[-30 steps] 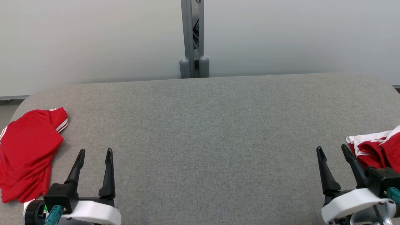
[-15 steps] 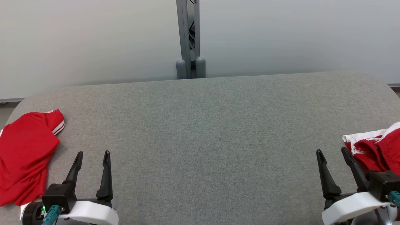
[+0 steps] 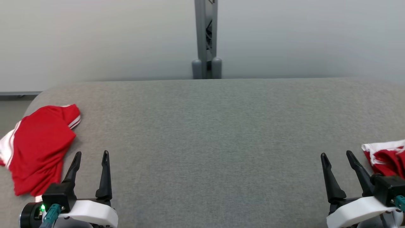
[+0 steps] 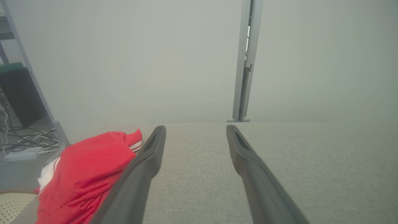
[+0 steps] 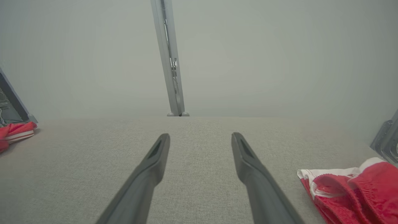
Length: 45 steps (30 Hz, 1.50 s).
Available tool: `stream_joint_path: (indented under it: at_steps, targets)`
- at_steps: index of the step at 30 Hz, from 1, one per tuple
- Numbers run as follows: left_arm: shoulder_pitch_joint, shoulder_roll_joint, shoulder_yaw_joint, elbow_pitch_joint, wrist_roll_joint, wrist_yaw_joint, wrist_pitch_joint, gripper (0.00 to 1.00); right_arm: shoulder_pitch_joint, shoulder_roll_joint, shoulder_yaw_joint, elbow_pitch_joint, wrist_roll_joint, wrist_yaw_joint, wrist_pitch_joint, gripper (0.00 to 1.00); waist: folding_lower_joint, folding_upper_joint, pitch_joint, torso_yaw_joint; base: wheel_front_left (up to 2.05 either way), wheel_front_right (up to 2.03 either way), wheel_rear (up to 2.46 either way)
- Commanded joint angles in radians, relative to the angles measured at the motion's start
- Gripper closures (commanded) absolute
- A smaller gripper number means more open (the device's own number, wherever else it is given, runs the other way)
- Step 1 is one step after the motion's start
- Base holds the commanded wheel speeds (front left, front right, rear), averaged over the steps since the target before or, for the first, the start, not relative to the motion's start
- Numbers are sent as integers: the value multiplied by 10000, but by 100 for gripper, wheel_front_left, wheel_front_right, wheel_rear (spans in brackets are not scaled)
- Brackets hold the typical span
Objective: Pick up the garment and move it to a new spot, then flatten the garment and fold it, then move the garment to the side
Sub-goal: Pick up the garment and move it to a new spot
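Both hands hover well above the near edge of a grey fabric-covered counter (image 3: 205,133), each with its two dark fingers spread apart and nothing between them. The left hand (image 3: 91,153) sits at the near left, and a red garment (image 3: 41,148) with white stripes on its sleeve lies crumpled on the counter's left end, just to that hand's outer side. In the head view the garment's near edge comes close beside the hand's outer finger (image 3: 72,171), but the hand is well above it. In the left wrist view that garment (image 4: 87,168) lies left of the fingers and is partly hidden behind the left one, while the gap between the fingers frames bare counter. The right hand (image 3: 336,154) sits at the near right, and a second, red-and-white garment (image 3: 386,158) lies bunched at the counter's right end, just to that hand's outer side and cut off by the picture's edge. In the right wrist view a strip of bare counter separates this garment (image 5: 357,189) from the nearer finger. The two garments are well apart, with the wide middle of the counter between them. Behind the counter a grey post (image 3: 206,38) stands against a pale wall (image 3: 95,41).
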Motion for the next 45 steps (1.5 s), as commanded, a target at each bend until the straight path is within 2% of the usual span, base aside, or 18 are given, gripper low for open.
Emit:
stream_joint_path:
  at_steps: [1, 13, 19, 35, 39, 40, 41, 45]
  targets:
    - [-105, 90, 65, 26, 2, 58, 24, 0, 61, -48, 34, -95, -40, -4, 64, 0, 0, -1, -4, 446, 0, 0, 0]
    - [131, 120, 302, -13, -263, 319, 66, 0, -73, -51, 733, -171, 47, -4, 197, 0, 0, -1, 38, 2829, 0, 0, 0]
    - [159, 176, 374, -15, -389, 304, 89, 0, -162, -49, 1046, 17, 189, -4, 155, 0, 0, -1, 9, 3545, 0, 0, 0]
    - [-184, 189, 360, -361, -531, 431, 106, 0, -318, -49, 1110, 140, 234, -4, 102, 0, 0, -1, 173, 3686, 0, 0, 0]
    - [-762, 466, 573, -752, -495, 439, 237, 0, -404, -52, 1099, 36, 160, -4, 176, 0, 0, -1, 312, 3615, 0, 0, 0]
    - [-1348, 788, 755, -1009, -410, 452, 422, 0, -452, -49, 1092, -31, 61, -4, 232, 0, 0, -1, 446, 3542, 0, 0, 0]
    - [-1348, 788, 755, -1009, -410, 452, 422, 0, -452, -49, 1092, -31, 61, -4, 232, 0, 0, -1, 446, 3542, 0, 0, 0]
    - [-2730, 1285, 1069, -983, -761, 268, 1389, 0, -666, -51, 1093, -192, -159, -4, 347, 0, 0, -1, 834, 3223, 0, 0, 0]
